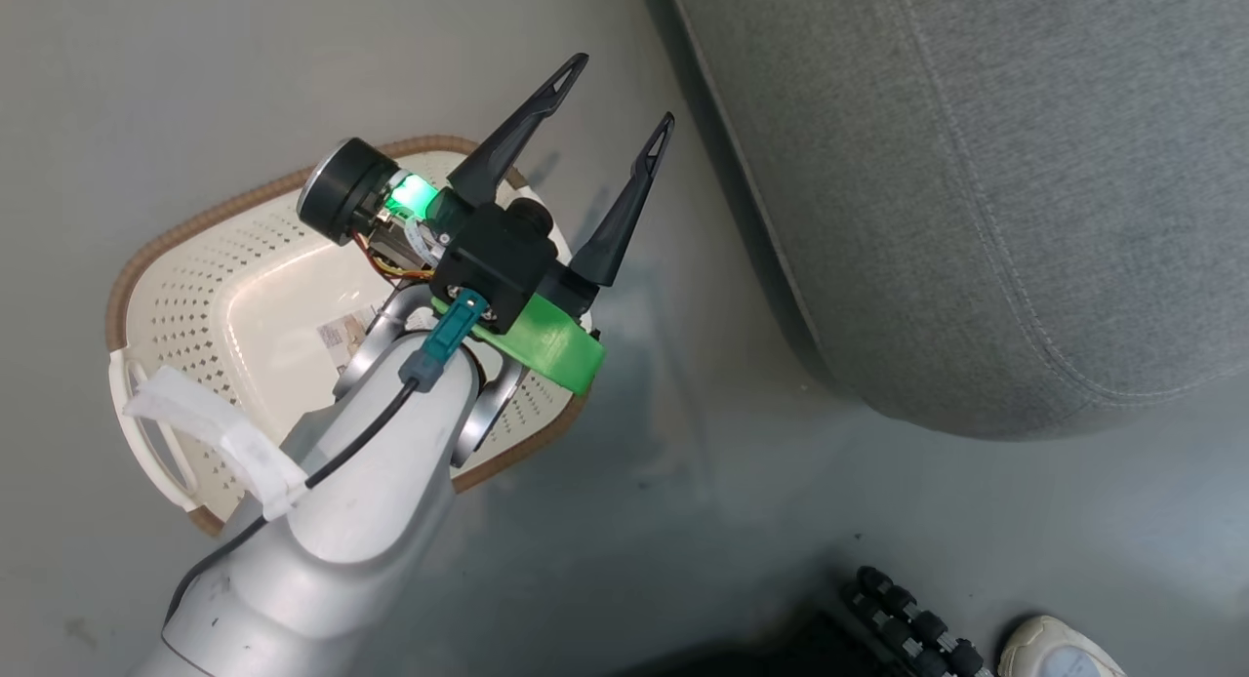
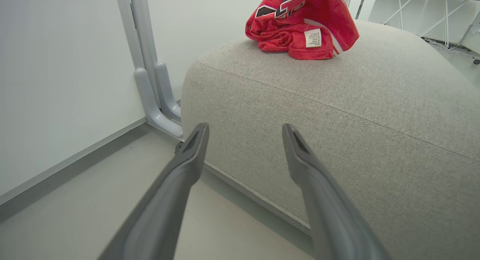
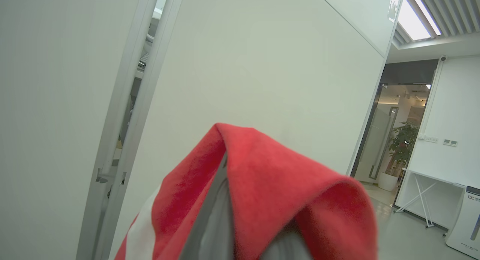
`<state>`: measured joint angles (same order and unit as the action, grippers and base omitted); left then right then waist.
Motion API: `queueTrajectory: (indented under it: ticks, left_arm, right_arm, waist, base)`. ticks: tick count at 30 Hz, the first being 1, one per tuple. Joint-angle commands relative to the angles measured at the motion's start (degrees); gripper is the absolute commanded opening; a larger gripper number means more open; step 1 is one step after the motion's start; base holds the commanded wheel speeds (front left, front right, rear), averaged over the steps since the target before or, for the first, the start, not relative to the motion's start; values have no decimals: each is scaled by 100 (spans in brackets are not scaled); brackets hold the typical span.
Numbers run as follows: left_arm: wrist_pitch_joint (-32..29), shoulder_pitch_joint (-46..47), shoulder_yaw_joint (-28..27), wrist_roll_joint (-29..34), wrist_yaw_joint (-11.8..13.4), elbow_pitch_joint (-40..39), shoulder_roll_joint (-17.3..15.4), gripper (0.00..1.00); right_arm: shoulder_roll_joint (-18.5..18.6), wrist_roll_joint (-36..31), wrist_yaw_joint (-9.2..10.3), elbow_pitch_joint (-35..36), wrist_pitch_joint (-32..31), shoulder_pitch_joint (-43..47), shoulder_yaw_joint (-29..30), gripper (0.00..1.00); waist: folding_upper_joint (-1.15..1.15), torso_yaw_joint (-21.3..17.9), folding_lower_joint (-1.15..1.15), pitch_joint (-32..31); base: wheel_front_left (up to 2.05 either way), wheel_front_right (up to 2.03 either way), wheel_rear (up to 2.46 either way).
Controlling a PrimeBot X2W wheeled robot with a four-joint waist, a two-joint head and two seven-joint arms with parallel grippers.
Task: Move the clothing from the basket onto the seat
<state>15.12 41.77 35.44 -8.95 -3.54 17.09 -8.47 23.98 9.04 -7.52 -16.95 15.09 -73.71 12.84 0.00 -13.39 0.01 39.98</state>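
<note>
hanging red garment (image 3: 270, 185): draped over both fingers of the right gripper (image 3: 227, 170), white stripe down one side; already over the seat, its lower part resting on it, about to be let go.
right gripper: clamped shut on that red garment, pointing up at a white wall.
left gripper (image 1: 622, 92): jaws spread wide with nothing between them; hovers over the basket, aimed at the seat's side; probably idle, with no piece left to pick.
basket (image 1: 224, 209): cream, perforated, brown rim, on the floor near the seat; visible part of the inside bare but for a small sticker (image 1: 337, 334), the rest hidden by the arm.
lower part of that same red garment, a jersey (image 2: 296, 27): crumpled on top of the seat near its corner, dark-and-white lettering, white label (image 2: 312, 38) facing out.
seat (image 2: 337, 121): light grey woven upholstery, rounded edge, stitched seam; broad and soft, forgiving for a drop.
floor (image 1: 732, 511): smooth grey, faintly glossy.
room: white partition walls, a pale frame post (image 2: 150, 99) beside the seat; glass doorway, potted plant (image 3: 403, 140), ceiling light (image 3: 416, 16); a person's shoe (image 1: 1059, 653) at the lower edge of the head view.
progress: one piece, held by the right gripper and being laid on the seat, seemingly the last.
</note>
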Motion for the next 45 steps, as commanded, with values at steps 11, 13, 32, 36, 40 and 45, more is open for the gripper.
queueTrajectory:
  ticks: [11, 13, 32, 36, 40, 45]
  left_arm:
    - [4, 245, 41, 91, -2, 17, 8, 100]
    - [4, 252, 42, 90, 4, 16, 22, 100]
    - [4, -55, -251, -49, 115, -68, 67, 100]
    - [4, -294, -426, -128, 150, -102, 92, 100]
    - [4, -617, -678, -224, 205, -142, 109, 100]
    - [4, -1074, -1076, -316, 258, -217, 112, 100]
  right_arm:
    - [-206, -107, 6, -1555, 11, -2, -254, 0]
    - [-249, -93, 6, -1680, 12, 74, -244, 0]
    - [-701, -109, 6, -1378, 11, 1528, -202, 100]
    - [-754, -135, 6, -1108, 12, 2117, -204, 100]
    - [-827, -121, 6, -899, 12, 2766, -262, 100]
    - [-912, -3, 6, -633, 12, 3512, -548, 100]
  waist:
    - [0, 371, -1, 749]
    - [0, 388, -1, 768]
    - [0, 402, -1, 129]
    - [0, 392, -1, -292]
    - [0, 392, -1, -762]
    - [0, 433, -1, -1311]
  base:
    - [0, 0, 0]
    - [0, 0, 0]
    - [0, 0, 0]
    - [0, 0, 0]
    - [0, 0, 0]
    - [0, 0, 0]
